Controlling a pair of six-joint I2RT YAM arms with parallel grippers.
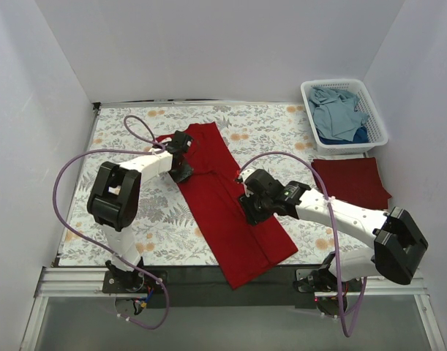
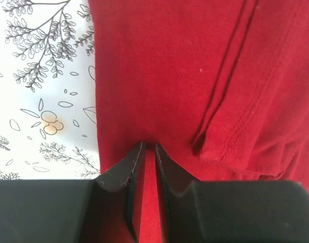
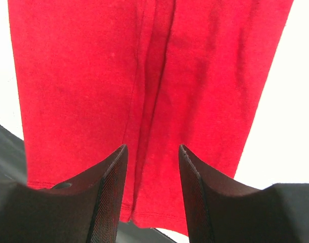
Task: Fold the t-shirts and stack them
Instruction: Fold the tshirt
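Observation:
The bright red t-shirt (image 1: 212,197) lies folded into a long strip, running diagonally from the back middle to the table's front edge. My left gripper (image 1: 183,174) is at the strip's left edge, and its jaws are pinched together on the red cloth (image 2: 159,66) in the left wrist view (image 2: 149,146). My right gripper (image 1: 249,212) is open over the strip's lower half. The cloth (image 3: 93,76) and its hem show between its fingers (image 3: 153,148). A folded maroon t-shirt (image 1: 351,181) lies at the right. Dusty blue t-shirts (image 1: 339,110) fill the basket.
The white lattice basket (image 1: 377,121) stands at the back right corner. The table has a leaf-patterned cover (image 1: 135,212). The red strip's near end hangs over the dark front rail (image 1: 172,274). White walls close in the sides and back.

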